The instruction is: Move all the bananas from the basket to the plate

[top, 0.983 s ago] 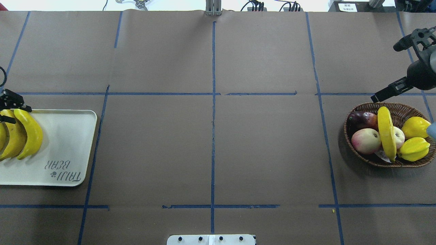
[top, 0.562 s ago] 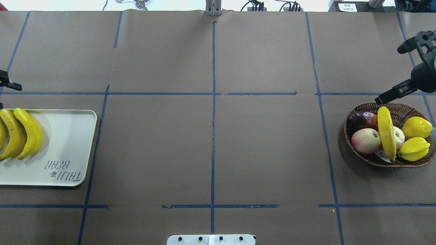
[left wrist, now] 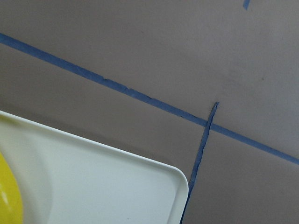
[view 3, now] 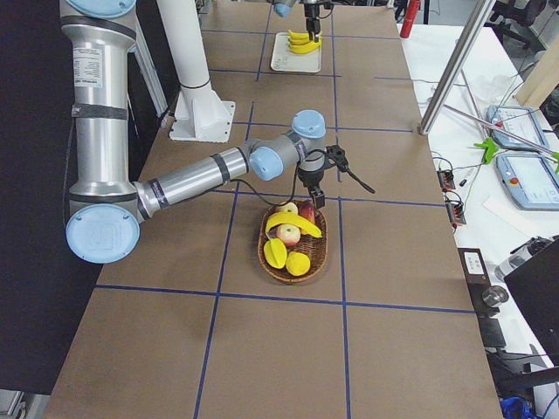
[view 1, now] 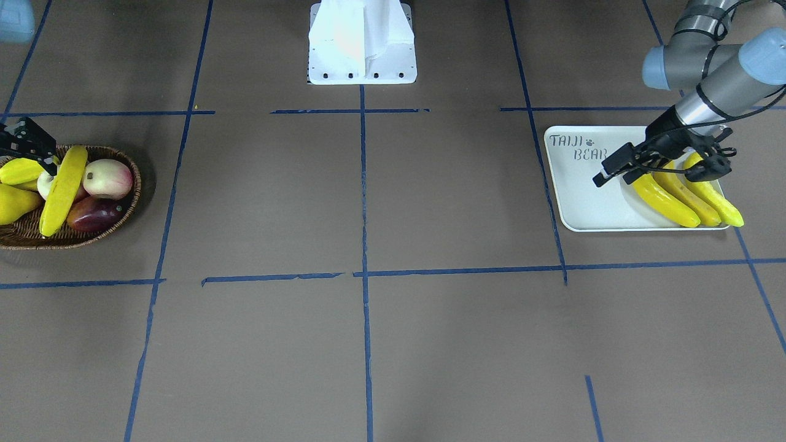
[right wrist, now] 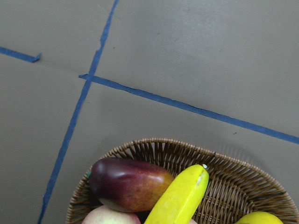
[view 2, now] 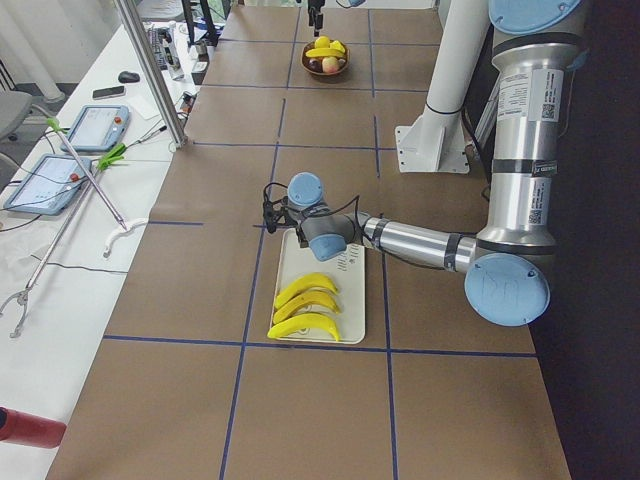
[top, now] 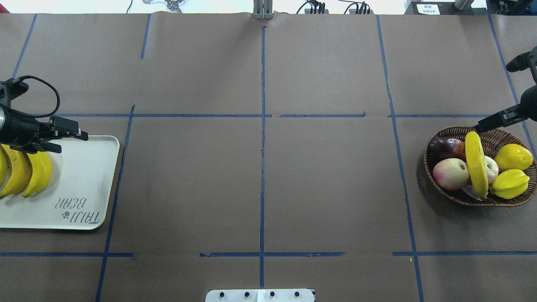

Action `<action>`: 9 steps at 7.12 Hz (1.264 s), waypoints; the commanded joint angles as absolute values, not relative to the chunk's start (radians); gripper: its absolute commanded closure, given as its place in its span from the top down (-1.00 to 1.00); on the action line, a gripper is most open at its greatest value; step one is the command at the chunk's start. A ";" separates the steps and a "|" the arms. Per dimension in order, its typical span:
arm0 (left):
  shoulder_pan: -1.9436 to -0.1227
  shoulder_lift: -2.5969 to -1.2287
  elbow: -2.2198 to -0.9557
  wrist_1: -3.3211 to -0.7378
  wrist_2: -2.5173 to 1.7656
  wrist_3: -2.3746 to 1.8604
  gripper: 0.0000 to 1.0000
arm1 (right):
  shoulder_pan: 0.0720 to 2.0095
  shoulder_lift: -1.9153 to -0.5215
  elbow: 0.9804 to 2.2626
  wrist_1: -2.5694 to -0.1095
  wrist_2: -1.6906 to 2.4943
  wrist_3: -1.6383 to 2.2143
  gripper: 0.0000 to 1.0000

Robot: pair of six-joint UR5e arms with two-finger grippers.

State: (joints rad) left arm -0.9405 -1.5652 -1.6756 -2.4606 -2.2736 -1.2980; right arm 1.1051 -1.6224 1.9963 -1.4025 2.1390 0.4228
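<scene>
Three yellow bananas lie side by side on the cream "TAIJI BEAR" plate, also in the front view. A fourth banana lies across the other fruit in the brown wicker basket; it also shows in the right wrist view. My left gripper is open and empty, low over the plate's far edge beside the bananas. My right gripper is open and empty at the basket's far rim, by the banana's far tip.
The basket also holds a pink peach, a dark red mango, a yellow pear-shaped fruit and a yellow-green star fruit. Blue tape lines cross the brown table. The robot's white base plate is at the near edge.
My left gripper left the bananas' far tips, went almost out of view, then came back farther right over the plate's far edge. My right gripper slid right along the basket's far rim.
</scene>
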 commanded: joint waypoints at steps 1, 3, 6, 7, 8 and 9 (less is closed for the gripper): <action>-0.902 -1.546 -1.678 -2.447 -2.220 -1.203 1.00 | 1.095 -1.652 2.008 -1.417 2.086 0.481 0.99; -0.859 -1.551 -1.719 -2.291 -2.162 -1.203 1.00 | 1.025 -1.651 2.057 -1.479 2.002 0.563 0.99; -0.871 -1.555 -1.869 -1.987 -2.160 -0.978 1.00 | 0.964 -1.658 2.082 -1.483 1.974 0.612 0.99; -0.870 -1.558 -1.884 -1.973 -2.142 -0.957 1.00 | 0.886 -1.666 2.092 -1.483 1.891 0.670 0.99; -0.870 -1.559 -1.884 -1.973 -2.141 -0.959 1.00 | 0.814 -1.693 2.095 -1.485 1.802 0.692 0.99; -0.870 -1.559 -1.884 -1.973 -2.141 -0.960 1.00 | 0.761 -1.719 2.095 -1.486 1.736 0.709 0.99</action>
State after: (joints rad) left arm -0.8691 -1.5578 -1.8793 -1.9800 -2.1438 -0.9666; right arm 0.8359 -1.6891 2.0928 -1.4845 1.8266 0.6806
